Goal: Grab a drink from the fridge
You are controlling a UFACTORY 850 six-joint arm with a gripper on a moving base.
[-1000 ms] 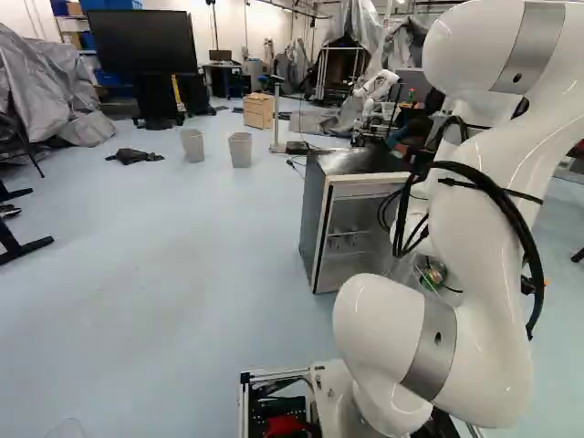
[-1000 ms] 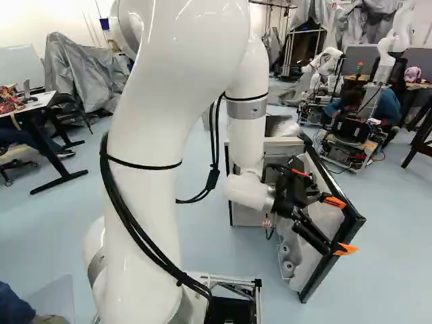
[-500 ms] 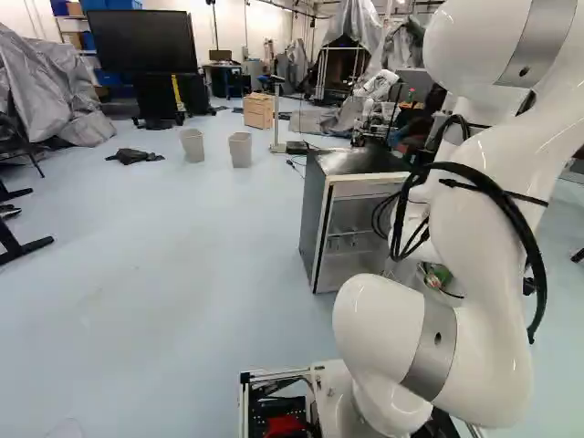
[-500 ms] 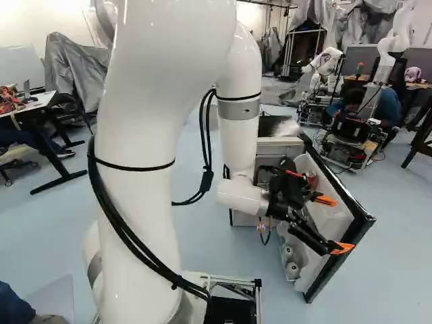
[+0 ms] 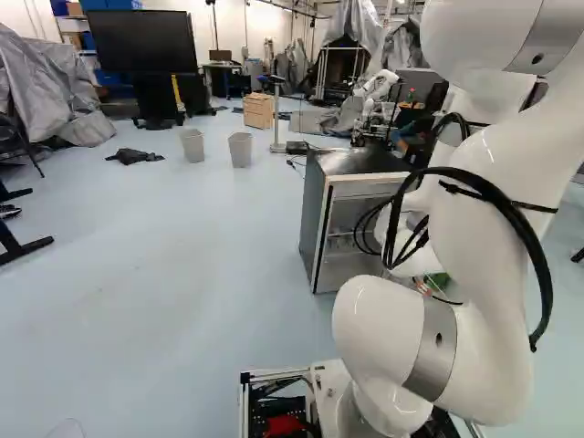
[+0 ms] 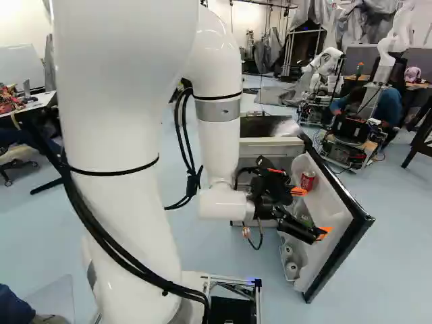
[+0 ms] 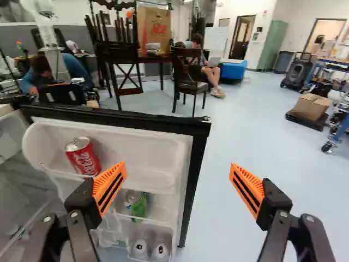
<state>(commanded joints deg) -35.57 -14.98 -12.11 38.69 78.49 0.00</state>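
"Pale floor [image 5: 164, 274] stretches right back to that big screen [image 5: 141, 43] and the two bins [image 5: 192, 144]. Can you see those from the right side?"

"No, only the left base view has them, along with the fridge [image 5: 315, 219] and a look inside it. From the right base view I get its opened door [image 6: 337, 202] and the gripper [image 6: 312, 212], just in front of the shelves on the door's inner side."

"Are the fingers holding anything?"

"Nothing. They're spread wide, with bare air between the orange pads [image 7: 109, 188]. Seen from the wrist, the door's black edge runs down behind that gap."

"And the drinks?"

"There's a red can [image 7: 83, 156] in the top door shelf, off beside one finger. Below it, in the next shelf, sits a green can [image 7: 136, 204], partly behind that same finger. Two pale tops [image 7: 161, 251] poke up lower down, but I can't tell what they belong to."

"From the left I lose the gripper altogether; the arm [image 5: 493, 201] hides it. There's a bit of green past the arm, too covered to name."

"On the right, the arm blocks much of the fridge body. And whether a finger touches the door, I can't make out."
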